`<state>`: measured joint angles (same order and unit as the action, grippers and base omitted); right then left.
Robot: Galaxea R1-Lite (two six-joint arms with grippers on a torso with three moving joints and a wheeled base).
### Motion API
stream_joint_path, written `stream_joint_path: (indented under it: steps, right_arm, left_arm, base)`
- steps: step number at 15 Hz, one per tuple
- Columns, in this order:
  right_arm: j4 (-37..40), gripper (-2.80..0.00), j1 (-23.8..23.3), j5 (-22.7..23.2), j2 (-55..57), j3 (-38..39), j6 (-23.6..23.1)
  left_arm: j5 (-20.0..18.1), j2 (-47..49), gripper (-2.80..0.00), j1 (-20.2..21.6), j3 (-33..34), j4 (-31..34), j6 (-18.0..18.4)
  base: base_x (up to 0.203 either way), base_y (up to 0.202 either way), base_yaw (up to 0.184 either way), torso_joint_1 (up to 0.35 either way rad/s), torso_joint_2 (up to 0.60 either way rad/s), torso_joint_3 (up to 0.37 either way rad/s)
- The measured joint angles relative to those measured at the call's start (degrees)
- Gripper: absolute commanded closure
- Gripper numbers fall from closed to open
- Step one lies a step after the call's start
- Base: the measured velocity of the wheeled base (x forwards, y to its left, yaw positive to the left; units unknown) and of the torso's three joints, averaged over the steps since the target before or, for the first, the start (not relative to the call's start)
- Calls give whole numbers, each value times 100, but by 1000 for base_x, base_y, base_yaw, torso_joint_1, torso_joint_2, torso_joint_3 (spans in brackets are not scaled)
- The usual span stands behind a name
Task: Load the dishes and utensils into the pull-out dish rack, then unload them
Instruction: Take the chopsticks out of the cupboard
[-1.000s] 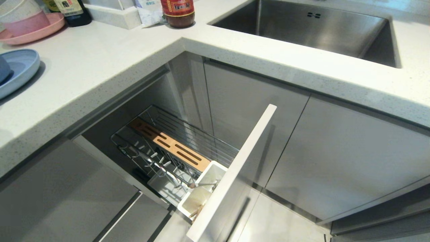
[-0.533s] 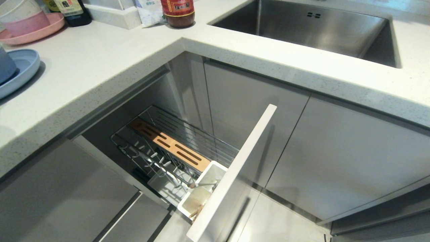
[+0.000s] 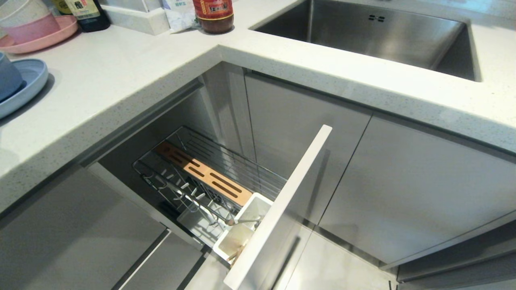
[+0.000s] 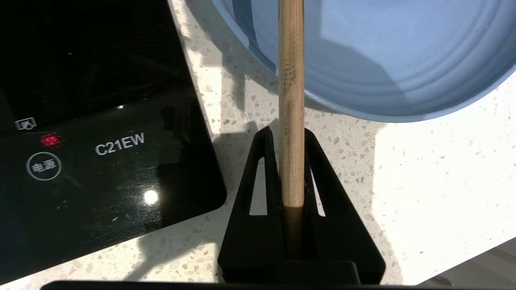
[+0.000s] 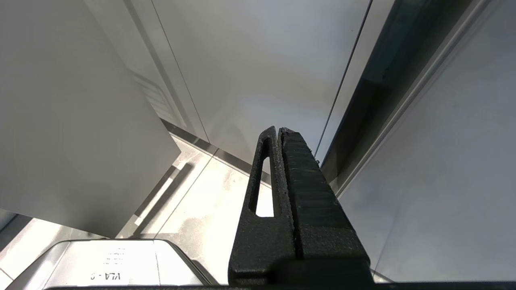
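1. Far left on the desk (image 3: 121, 76), the light blue plate (image 3: 28, 82) lies flat with the blue-grey bowl (image 3: 9, 78) on it at the head view's edge, both waiting to be racked.
2. Over that spot, out of the head view, the left end effector (image 4: 291, 137) is clamped on a wooden chopstick (image 4: 291, 100). I see one stick; a second could hide behind it. Its long axis runs straight out along the fingers, the far end crossing the plate (image 4: 383, 60), beside a black cooktop (image 4: 100, 141). Held low on the shaft, it likely leaves length free to drop tip-first into a cup.
3. Centre, below the desk edge, the pull-out dish rack (image 3: 209, 177) stands drawn out, prongs upright, the wooden strip (image 3: 203, 173) lengthwise. The white cutlery cup (image 3: 246, 225) sits against the front panel (image 3: 282, 205) — a spoon (image 3: 244, 220) and a wooden tip already show in it.
4. Right and low, the right end effector (image 5: 280, 133) hangs parked, fingers together on nothing, near the cabinet doors (image 5: 242, 60).
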<state>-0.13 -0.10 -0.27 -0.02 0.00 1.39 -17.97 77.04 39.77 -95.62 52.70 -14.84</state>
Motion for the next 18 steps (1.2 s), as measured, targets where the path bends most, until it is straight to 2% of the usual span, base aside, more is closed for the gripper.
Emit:
stream_joint_path:
  steps: [11, 12, 13, 18]
  right_arm:
    - [0, 0, 0, 1, 0, 0, 1]
    - [0, 0, 0, 0, -2, 0, 1]
    - [0, 0, 0, 0, 0, 0, 1]
    - [0, 0, 0, 2, 0, 0, 1]
  left_arm:
    - [-5, 51, 0, -34, 125, -9, 43]
    - [-2, 51, -56, -34, 134, -11, 44]
    - [-5, 51, -280, -31, 135, -15, 46]
    - [-7, 43, -280, -31, 137, -37, 48]
  base:
    - [0, 0, 0, 0, 0, 0]
    - [0, 0, 0, 0, 0, 0]
    - [0, 0, 0, 0, 0, 0]
    - [0, 0, 0, 0, 0, 0]
